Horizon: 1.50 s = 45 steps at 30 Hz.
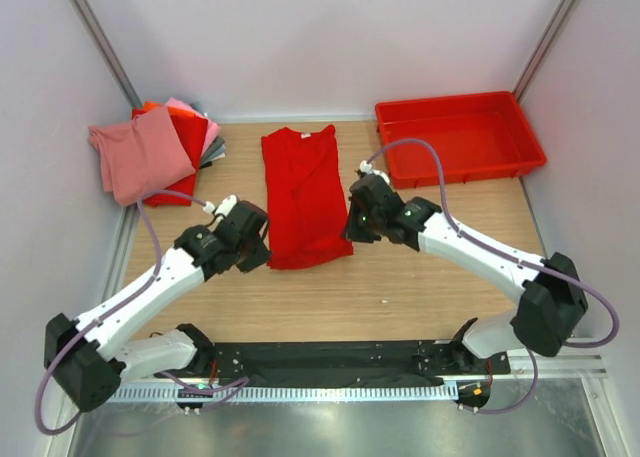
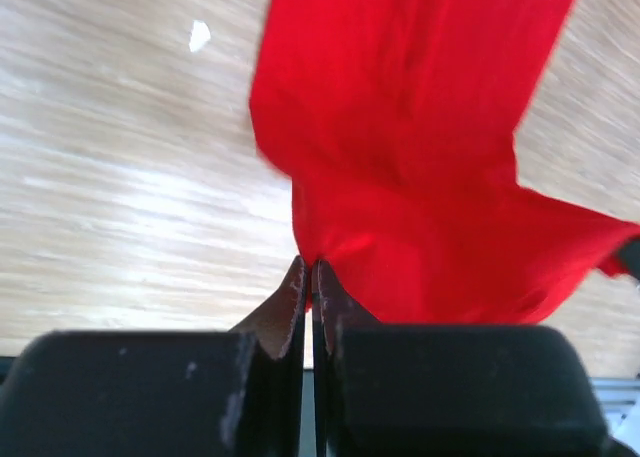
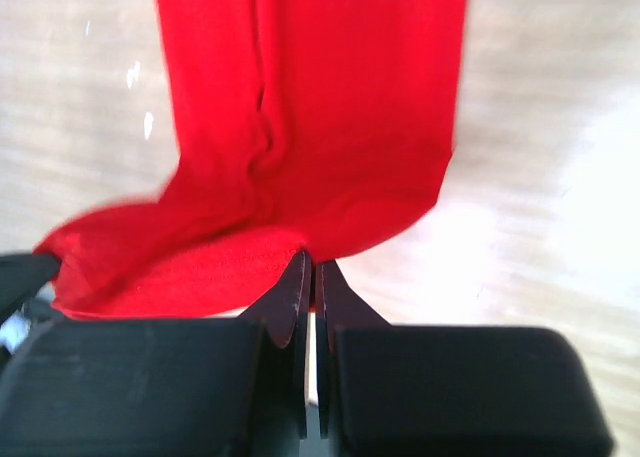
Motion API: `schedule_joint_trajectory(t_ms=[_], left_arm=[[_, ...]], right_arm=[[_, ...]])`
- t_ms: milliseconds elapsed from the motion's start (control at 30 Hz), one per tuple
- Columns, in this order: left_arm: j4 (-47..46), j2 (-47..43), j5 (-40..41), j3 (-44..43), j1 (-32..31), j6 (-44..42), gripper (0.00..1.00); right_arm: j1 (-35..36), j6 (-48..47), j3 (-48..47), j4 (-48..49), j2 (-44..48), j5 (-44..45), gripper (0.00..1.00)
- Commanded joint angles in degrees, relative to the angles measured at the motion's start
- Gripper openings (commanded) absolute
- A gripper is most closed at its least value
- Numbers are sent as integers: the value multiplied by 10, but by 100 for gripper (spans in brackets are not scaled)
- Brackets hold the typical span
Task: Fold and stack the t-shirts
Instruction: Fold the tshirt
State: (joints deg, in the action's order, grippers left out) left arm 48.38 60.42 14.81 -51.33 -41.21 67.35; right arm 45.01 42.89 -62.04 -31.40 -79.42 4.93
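A bright red t-shirt [image 1: 303, 192] lies on the wooden table, folded lengthwise into a narrow strip, collar at the far end. My left gripper [image 1: 262, 254] is shut on its near left corner; in the left wrist view the jaws [image 2: 312, 267] pinch the cloth [image 2: 420, 157] and the hem lifts off the table. My right gripper [image 1: 352, 229] is shut on the near right corner; in the right wrist view [image 3: 312, 262] the cloth [image 3: 310, 107] hangs from the closed jaws. A stack of folded shirts [image 1: 150, 152], dusty pink on top, sits at the far left.
A rigid red plastic tray [image 1: 460, 137] stands at the far right, beside the shirt's collar end. Grey walls close in the table on the left, back and right. Purple cables loop over both arms.
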Motion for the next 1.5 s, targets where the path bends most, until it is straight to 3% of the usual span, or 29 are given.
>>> schedule_joint_trajectory(t_ms=[0, 367, 967, 1000, 1033, 1067, 1100, 1133, 1167, 1233, 1333, 1400, 1467], left_arm=[[-20, 50, -39, -52, 51, -95, 0], [-54, 262, -89, -190, 159, -194, 0], [-39, 460, -94, -343, 220, -251, 0], [-36, 471, -95, -355, 222, -255, 3], [-36, 483, -95, -366, 225, -260, 16], [-15, 513, -95, -400, 232, -264, 21], [-4, 529, -95, -420, 235, -265, 28], [5, 545, -101, -440, 247, -267, 42], [27, 574, -108, -485, 252, -270, 45], [50, 602, -111, -538, 265, -279, 56], [120, 627, -103, -653, 271, -292, 59], [119, 595, -101, -673, 269, -301, 59], [100, 560, -87, -637, 264, -305, 61]], right_arm=[[-44, -59, -68, -16, -48, 4, 1], [-110, -127, -213, -30, -185, -42, 1], [-170, -164, -385, -53, -386, -94, 1], [-172, -162, -394, -57, -398, -91, 5], [-177, -159, -403, -63, -420, -91, 11], [-179, -157, -421, -61, -431, -92, 21], [-182, -157, -437, -64, -442, -92, 55], [-188, -156, -480, -81, -472, -90, 67], [-193, -157, -507, -94, -486, -88, 73], [-201, -157, -574, -150, -518, -70, 80], [-211, -160, -687, -192, -537, -67, 81], [-209, -158, -673, -191, -496, -63, 81], [-206, -156, -586, -148, -449, -67, 81]])
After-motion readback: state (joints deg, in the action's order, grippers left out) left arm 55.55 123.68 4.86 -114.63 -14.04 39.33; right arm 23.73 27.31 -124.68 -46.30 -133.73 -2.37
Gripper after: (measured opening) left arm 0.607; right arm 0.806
